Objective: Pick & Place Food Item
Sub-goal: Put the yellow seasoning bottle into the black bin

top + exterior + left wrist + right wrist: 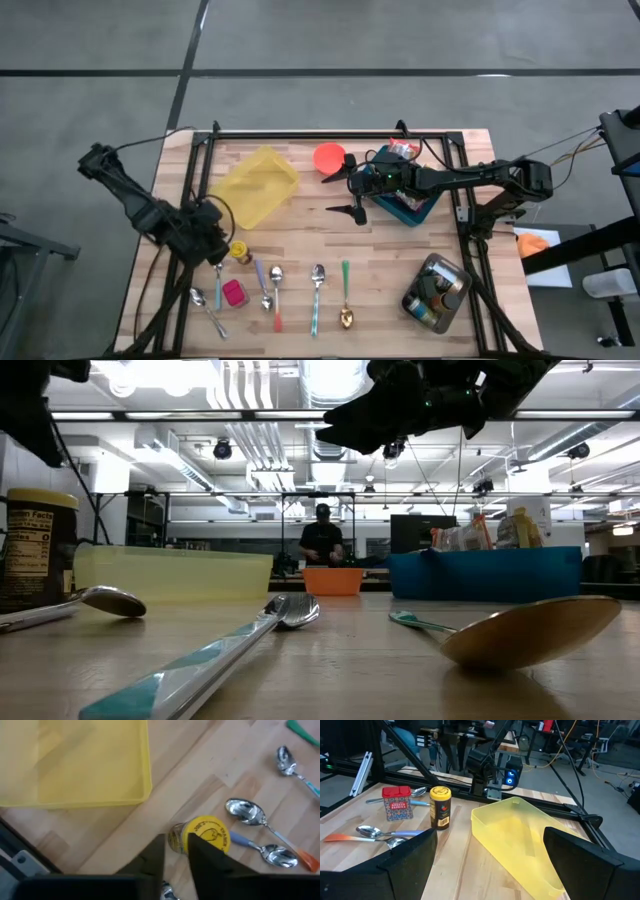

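The small yellow-lidded jar [200,839] looks rigid, light and smooth; its sides suit gripping. The left claw [175,857] hovers narrowly parted above it; the right claw [352,190] gapes wide, empty.

We are in a robotics lab or workshop. Our wooden bench [380,260] sits in a black metal frame [300,133] on a grey concrete floor [300,40]. Beyond it, rows of fluorescent ceiling lights [250,390] and exposed pipes run over other workstations, a person [322,540] stands at one, and loose cables [570,745] hang around equipment racks.
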`<state>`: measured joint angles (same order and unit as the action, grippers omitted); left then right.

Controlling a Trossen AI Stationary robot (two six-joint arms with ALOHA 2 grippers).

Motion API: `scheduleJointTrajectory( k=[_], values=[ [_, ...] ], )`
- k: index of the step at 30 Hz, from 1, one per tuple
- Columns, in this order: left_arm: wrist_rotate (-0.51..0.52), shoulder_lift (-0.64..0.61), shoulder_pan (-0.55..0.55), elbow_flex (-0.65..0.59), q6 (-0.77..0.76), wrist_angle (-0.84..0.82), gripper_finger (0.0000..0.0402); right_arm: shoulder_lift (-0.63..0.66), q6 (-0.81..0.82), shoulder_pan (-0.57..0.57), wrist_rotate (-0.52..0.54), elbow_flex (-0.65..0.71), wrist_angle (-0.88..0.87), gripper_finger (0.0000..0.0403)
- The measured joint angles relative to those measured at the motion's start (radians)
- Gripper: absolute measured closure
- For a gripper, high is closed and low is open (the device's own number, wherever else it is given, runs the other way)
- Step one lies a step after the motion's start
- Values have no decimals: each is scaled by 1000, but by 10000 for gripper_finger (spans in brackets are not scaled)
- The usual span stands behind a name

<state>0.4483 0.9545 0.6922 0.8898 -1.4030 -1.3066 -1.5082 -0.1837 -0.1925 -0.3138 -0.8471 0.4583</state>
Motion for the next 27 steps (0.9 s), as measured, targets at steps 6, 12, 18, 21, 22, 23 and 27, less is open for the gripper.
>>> scheduleJointTrajectory(
  k=[6, 12, 18, 21, 22, 23, 27],
  values=[
    [50, 35, 69, 0, -61, 0, 174, 0, 0, 0, 0, 0, 0, 40],
    [85, 80, 126, 0, -125, 13, 91, 0, 0, 0, 0, 0, 0, 40],
    [85, 144, 145, 0, -116, 78, 69, 0, 0, 0, 0, 0, 0, 40],
    [89, 181, 144, 2, -84, 79, 68, 0, 0, 0, 0, 0, 0, 40],
    [91, 193, 144, 3, -78, 80, 68, 0, 0, 0, 0, 0, 0, 40],
    [91, 203, 144, 5, -74, 81, 68, 0, 0, 0, 0, 0, 0, 40],
    [91, 240, 144, 5, -70, 82, 68, 0, 0, 0, 0, 0, 0, 40]
  ],
)
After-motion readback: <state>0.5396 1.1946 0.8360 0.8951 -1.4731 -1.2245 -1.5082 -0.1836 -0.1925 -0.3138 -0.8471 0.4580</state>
